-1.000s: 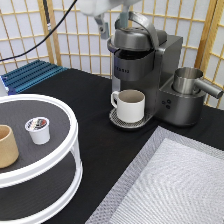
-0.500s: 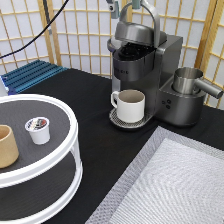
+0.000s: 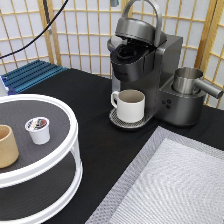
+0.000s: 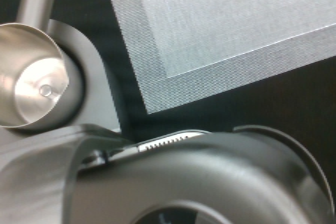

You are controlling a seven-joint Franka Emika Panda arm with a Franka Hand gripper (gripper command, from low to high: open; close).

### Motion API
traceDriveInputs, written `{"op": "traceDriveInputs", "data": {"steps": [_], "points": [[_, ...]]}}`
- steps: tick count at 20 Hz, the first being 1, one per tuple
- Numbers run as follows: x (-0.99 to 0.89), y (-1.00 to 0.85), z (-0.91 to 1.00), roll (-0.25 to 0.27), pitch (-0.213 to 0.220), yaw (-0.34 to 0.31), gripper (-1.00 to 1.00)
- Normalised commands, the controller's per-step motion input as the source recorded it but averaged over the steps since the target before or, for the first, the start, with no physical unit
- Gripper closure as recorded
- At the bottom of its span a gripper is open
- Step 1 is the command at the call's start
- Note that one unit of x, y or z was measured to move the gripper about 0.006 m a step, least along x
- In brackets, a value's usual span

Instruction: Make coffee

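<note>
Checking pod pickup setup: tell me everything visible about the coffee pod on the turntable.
The small white tapered plastic coffee pod stands upright, its dark-and-red printed foil top facing up and looking sealed. It sits on the dark mesh top tier of the white round two-tier stand, toward the exterior view's left, close beside the tan handleless cup but apart from it. Nothing grips it; only a tip of the pincer is in view.

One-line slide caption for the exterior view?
Coffee maker lid raised, white mug beneath, coffee pod on the white stand; hand barely in view.
</note>
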Motion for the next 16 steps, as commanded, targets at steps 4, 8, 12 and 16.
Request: {"op": "traceDriveInputs", "data": {"steps": [4,8,12,16], "points": [[0.40,0.60,0.35,-0.175,0.235,-0.004,-1.00],[0.52,0.51,0.40,-0.161,0.267,-0.003,-1.00],[0.24,-0.30,0.66,-0.013,0.180,-0.012,-1.00],[0.21,-0.85,0.52,0.129,0.088,0.047,-1.00]]}}
